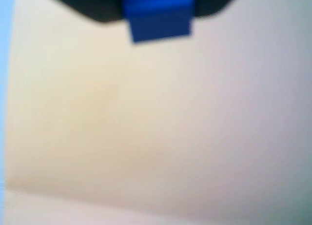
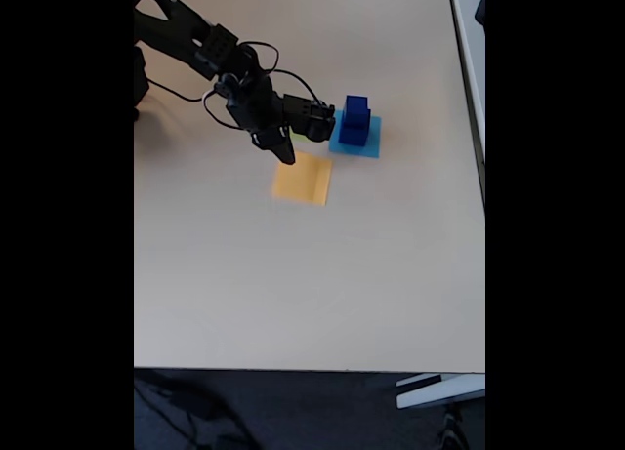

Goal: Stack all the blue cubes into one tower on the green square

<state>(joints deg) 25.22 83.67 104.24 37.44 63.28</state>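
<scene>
counts first: in the fixed view two solid dark-blue cubes (image 2: 354, 121) are visible, stacked one on the other as a short tower; the upper one looks smaller. one flat cyan-blue paper square (image 2: 368, 143) lies under that stack. one flat orange-yellow paper square (image 2: 303, 179) lies on the light beige table (image 2: 312, 274), just below the claw in that view. a thin lime-green sliver (image 2: 296, 136), likely the flat light-green paper square, peeks out right under the claw, mostly hidden by it.

arm pose: the black arm (image 2: 195, 40) comes in from the top-left corner of the fixed view, wrist bent, black claw (image 2: 329, 119) pointing down. the claw tip sits right at the top edge of the orange-yellow square, clear of the cube stack. cables loop above the wrist.

claw state: fixed view is too small to read the jaw gap. the blurred wrist view shows a dark-blue block (image 1: 158, 17) at the top edge, flanked by dark claw parts; can't tell if it is pinched. orange-yellow paper fills most of the view below it, cyan strip at the left edge.
</scene>
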